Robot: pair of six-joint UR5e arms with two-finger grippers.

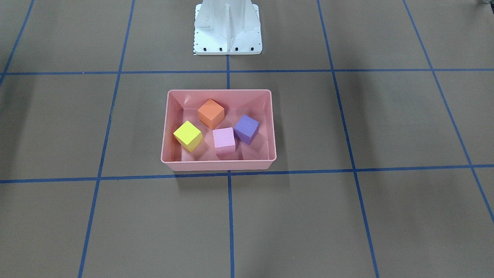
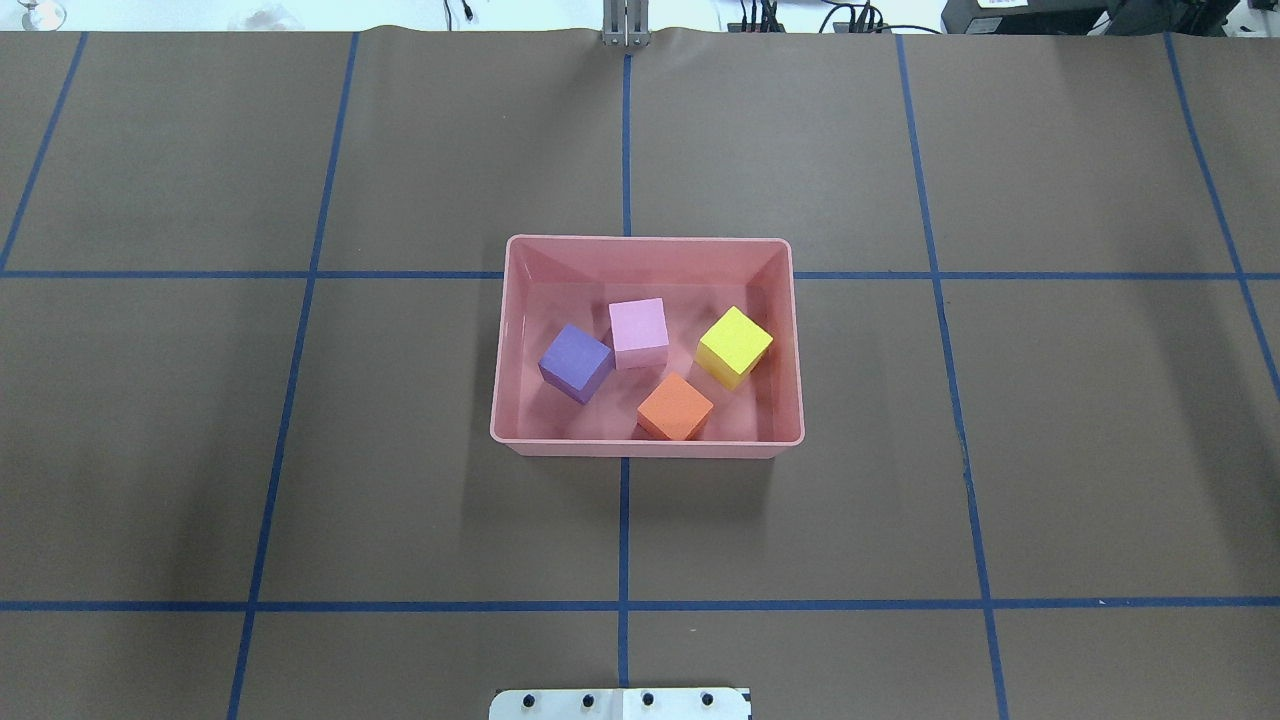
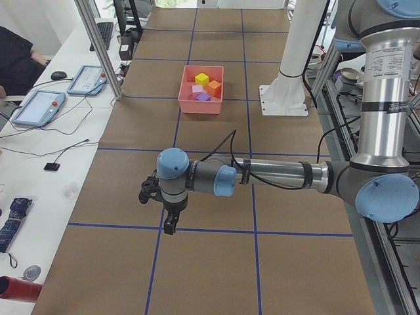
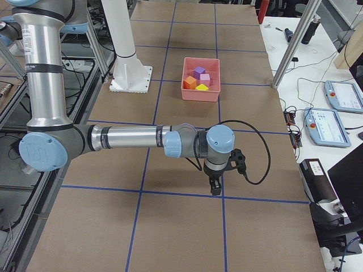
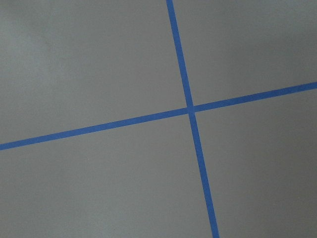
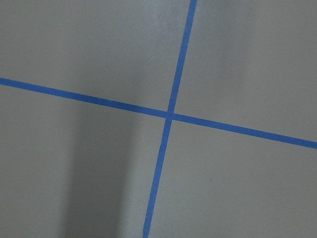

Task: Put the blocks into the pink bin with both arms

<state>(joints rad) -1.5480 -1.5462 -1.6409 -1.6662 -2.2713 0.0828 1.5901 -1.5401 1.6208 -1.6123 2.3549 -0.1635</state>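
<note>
The pink bin [image 1: 220, 166] [image 2: 645, 448] stands at the table's middle. All four blocks lie inside it, the light pink and purple ones touching: orange [image 1: 210, 113] [image 2: 675, 406], yellow [image 1: 188, 135] [image 2: 734, 345], light pink [image 1: 224, 139] [image 2: 638, 331], purple [image 1: 246, 128] [image 2: 575, 361]. My left gripper [image 3: 169, 226] shows only in the exterior left view, far from the bin near the table's left end, pointing down. My right gripper [image 4: 216, 190] shows only in the exterior right view, near the right end. I cannot tell whether either is open or shut. Both wrist views show only bare table and blue tape.
The white pedestal [image 1: 227, 29] [image 2: 620, 703] stands behind the bin on my side. Blue tape lines [image 2: 624, 540] grid the brown table. Beyond the far edge are a metal post [image 3: 98, 46], tablets [image 3: 85, 79] and a person [image 3: 16, 62].
</note>
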